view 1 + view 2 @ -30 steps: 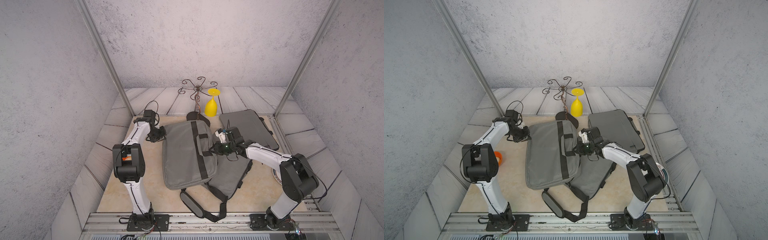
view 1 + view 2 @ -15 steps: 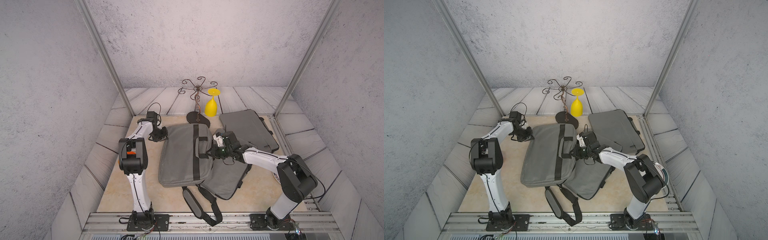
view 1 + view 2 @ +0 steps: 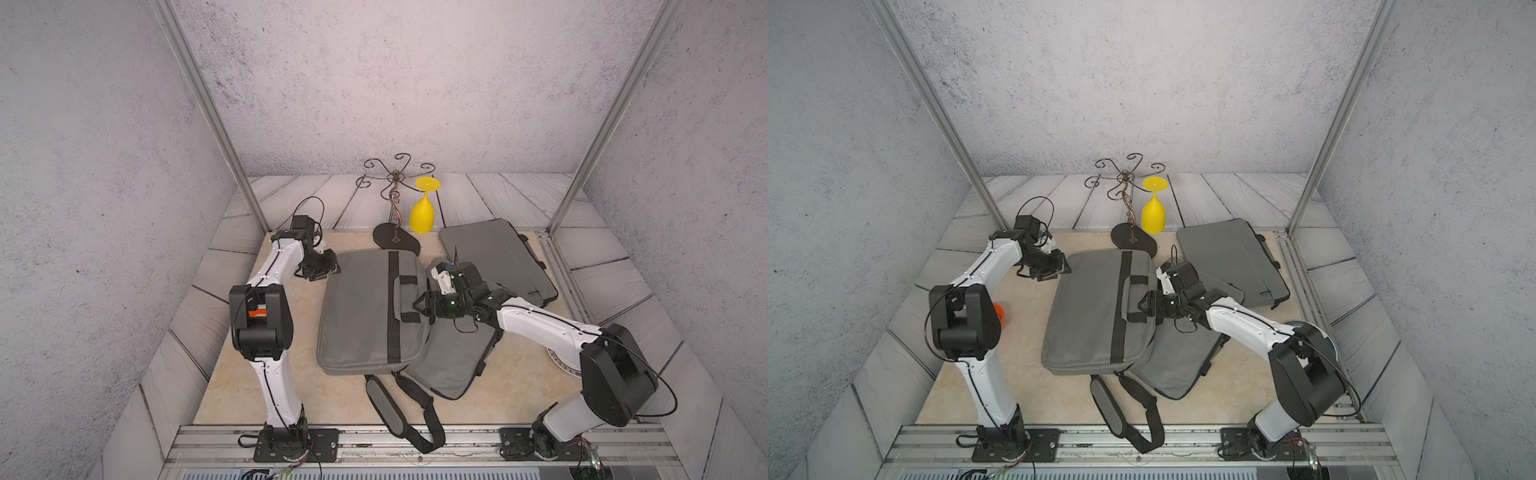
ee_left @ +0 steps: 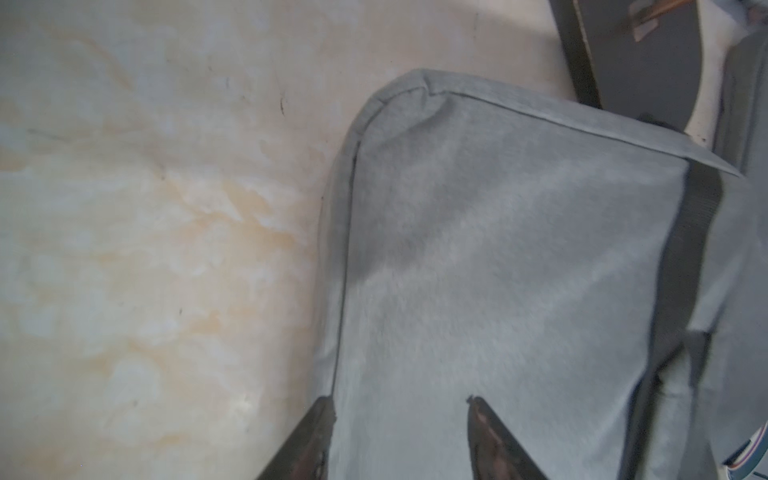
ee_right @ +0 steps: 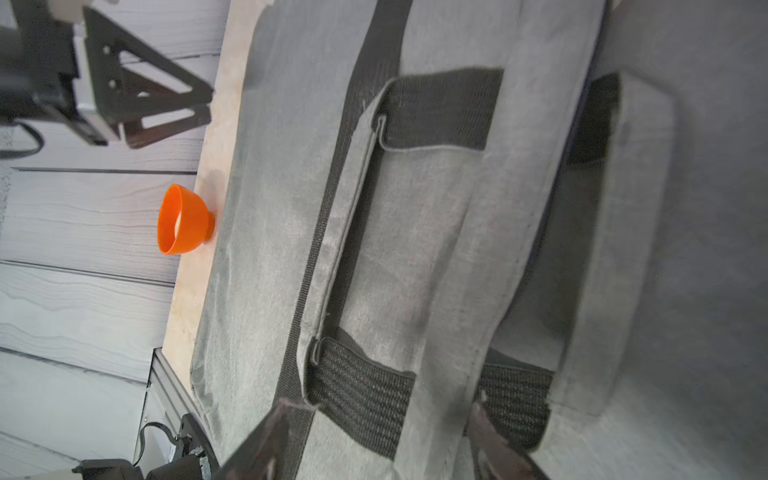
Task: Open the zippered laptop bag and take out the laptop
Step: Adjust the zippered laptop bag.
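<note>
The grey laptop bag (image 3: 365,316) (image 3: 1096,316) lies flat in the middle of the table, with a black band and two handles (image 5: 440,108) on its right edge. The laptop is hidden. My left gripper (image 3: 326,269) (image 3: 1059,268) is open at the bag's far left corner. In the left wrist view its fingers (image 4: 400,401) straddle the bag's fabric (image 4: 498,249) and side seam. My right gripper (image 3: 419,305) (image 3: 1144,307) is open at the handle side. In the right wrist view its fingers (image 5: 382,403) stand either side of a handle's webbing.
A second grey sleeve (image 3: 453,361) lies partly under the bag, and a third (image 3: 498,257) is at the back right. The bag's shoulder strap (image 3: 399,411) trails to the front rail. At the back stand a wire rack (image 3: 395,199) and a yellow goblet (image 3: 422,212). An orange bowl (image 3: 998,311) sits left.
Both grippers have gone from shut to open and let go of the bag. The bag has shifted a little to the left and settled flat.
</note>
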